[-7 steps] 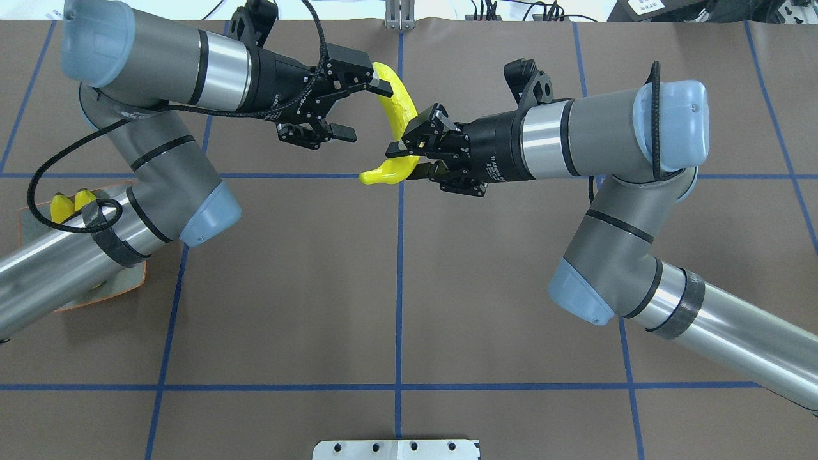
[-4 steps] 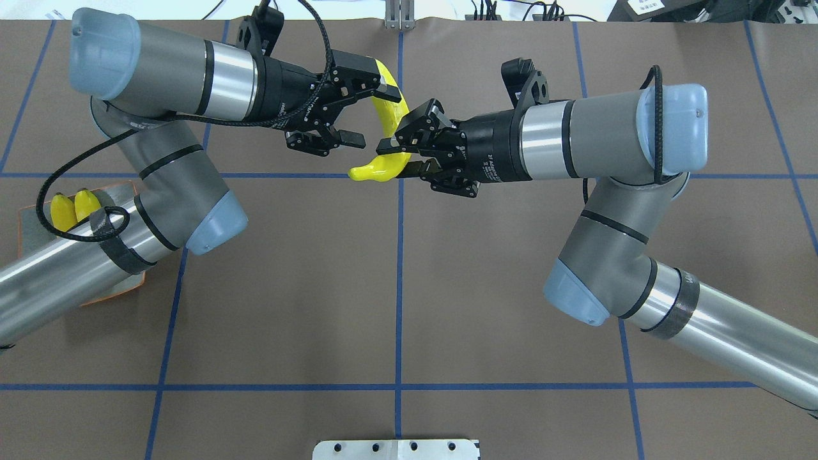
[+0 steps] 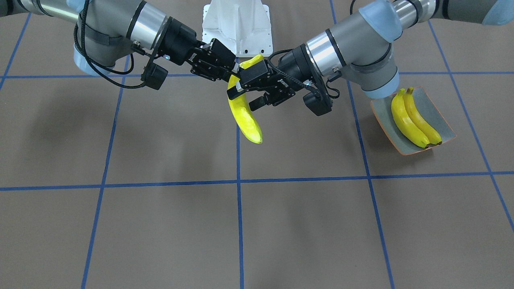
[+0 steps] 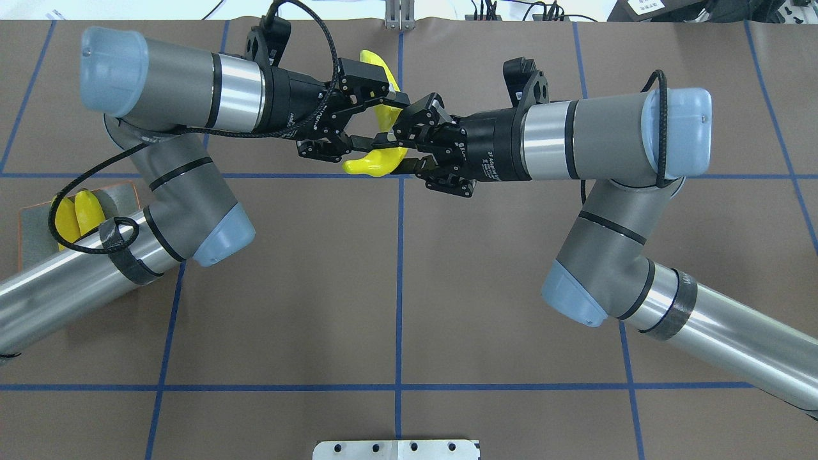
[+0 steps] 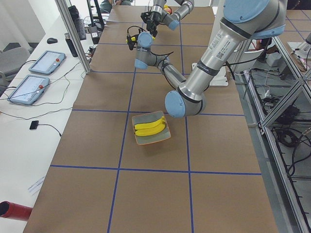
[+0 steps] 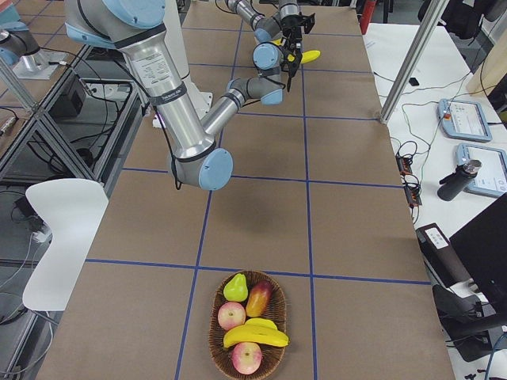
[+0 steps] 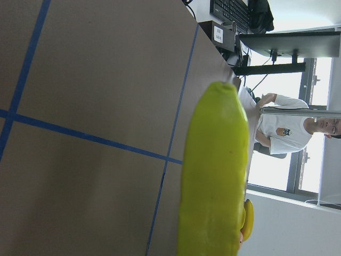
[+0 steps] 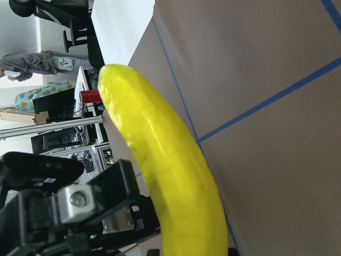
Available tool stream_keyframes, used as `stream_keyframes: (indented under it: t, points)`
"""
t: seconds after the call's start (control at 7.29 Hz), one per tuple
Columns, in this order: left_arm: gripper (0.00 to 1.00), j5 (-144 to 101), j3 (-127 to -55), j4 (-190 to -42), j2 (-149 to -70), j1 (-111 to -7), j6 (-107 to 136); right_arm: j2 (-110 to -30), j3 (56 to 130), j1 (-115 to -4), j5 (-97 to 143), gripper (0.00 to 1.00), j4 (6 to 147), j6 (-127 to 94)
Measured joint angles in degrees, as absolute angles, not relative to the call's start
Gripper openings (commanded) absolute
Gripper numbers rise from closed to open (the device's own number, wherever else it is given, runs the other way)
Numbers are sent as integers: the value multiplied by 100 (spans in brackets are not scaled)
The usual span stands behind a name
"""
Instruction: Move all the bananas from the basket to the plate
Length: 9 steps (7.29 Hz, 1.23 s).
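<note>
- The right gripper point(image 4: 397, 154) has its black fingers pinched on a long curved bright yellow banana point(image 3: 245, 120). It grips the part nearest the robot and holds the fruit clear above the brown paper-covered table with blue tape lines point(image 4: 287, 287).
- The left gripper point(image 3: 242, 99) faces it from the other side with its fingers spread. One finger is on each side of the same banana, just beside the right fingers and a little further along the fruit from the robot.
- I cannot tell whether the left fingers touch the peel.
- Beyond the left fingers the banana's free end juts out, away from the robot.
- In the left wrist view the banana fills the middle of the picture.
- In the right wrist view the banana runs out from between that gripper's fingers, with the left gripper's black hardware close by.
- The square, shallow, glossy grey-green plate with a thin orange-brown rim point(image 3: 390, 125) lies well apart from both sets of fingers. It is on the left arm's side, near that arm's elbow.
- Two more yellow bananas point(image 3: 407, 122) lie on the plate side by side, touching.
- The round woven brown basket point(image 6: 214, 336) sits far from the fingers, at the table's end on the right arm's side.
- The basket holds another yellow banana point(image 6: 255, 336) among a green pear point(image 6: 234, 288) and reddish round fruit point(image 6: 230, 315).
</note>
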State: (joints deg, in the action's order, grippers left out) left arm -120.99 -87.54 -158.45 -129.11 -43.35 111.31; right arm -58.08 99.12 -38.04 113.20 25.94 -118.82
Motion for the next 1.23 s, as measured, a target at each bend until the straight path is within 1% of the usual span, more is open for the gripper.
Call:
stream_keyframes:
  t: [0.14,0.27,0.69,0.82,0.96,1.23]
  points:
    - [0,-12083,-8754,-15863,-12911,-4329,11149,-5813,9905,-3790,11313,0,2543,-11916]
    - [0,-12049,-8754,-15902,-12911,-4312,11162,-5816,9902,-3778,11302,99,2524,-11927]
    - [0,-11832,-8798,-15990,-12894,-4181,11300,-5838,9933,-3784,11188,100,2475,-11933]
    - [0,-11823,-8823,-15994,-12810,-4171,11296,-6010,10062,-3841,11250,100,2408,-11933]
    - [0,-11852,-8883,-15989,-12597,-4170,11255,-6316,10221,-3987,11425,100,2363,-11895]
    - [0,-12506,-8955,-15849,-11927,-4413,10742,-6811,10216,-4476,12029,100,2498,-11160]
